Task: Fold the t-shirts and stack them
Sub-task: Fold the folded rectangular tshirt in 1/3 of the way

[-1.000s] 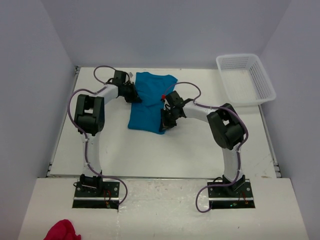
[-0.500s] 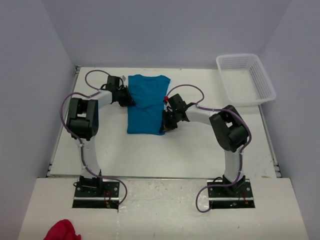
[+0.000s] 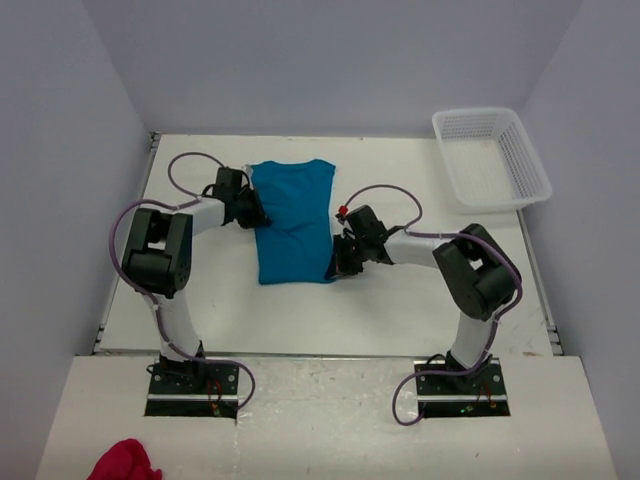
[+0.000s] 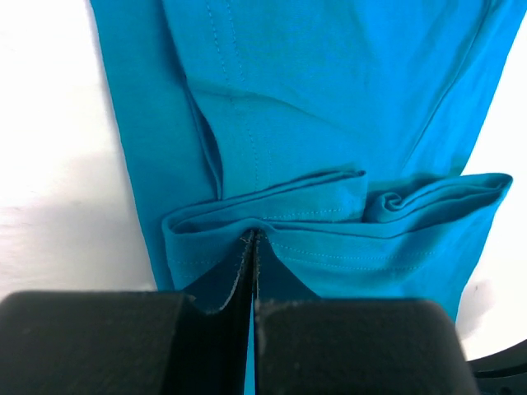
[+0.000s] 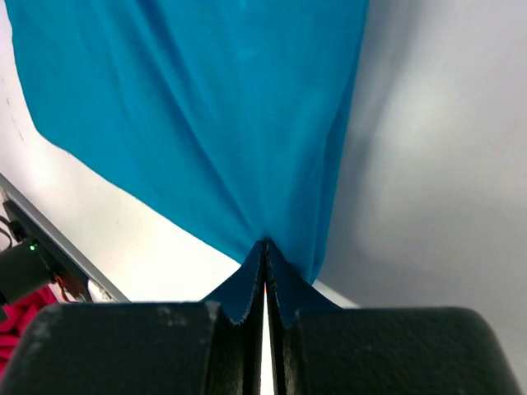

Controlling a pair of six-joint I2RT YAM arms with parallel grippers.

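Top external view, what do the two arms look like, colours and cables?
The left arm and right arm have white links and bulky black joint housings. The left tool and right tool are black. A purple cable loops along each arm, and a small red marker sits near the right wrist.

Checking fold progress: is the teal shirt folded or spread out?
Partly folded: the t-shirt lies as a narrow strip, with doubled layers at the left claw.

T-shirt: plain teal-blue, folded lengthwise into a narrow strip just left of centre in the top view, long axis running up the frame. Its left edge shows stacked, stitched hems bunched in soft rolls; creases fan from the lower right corner.
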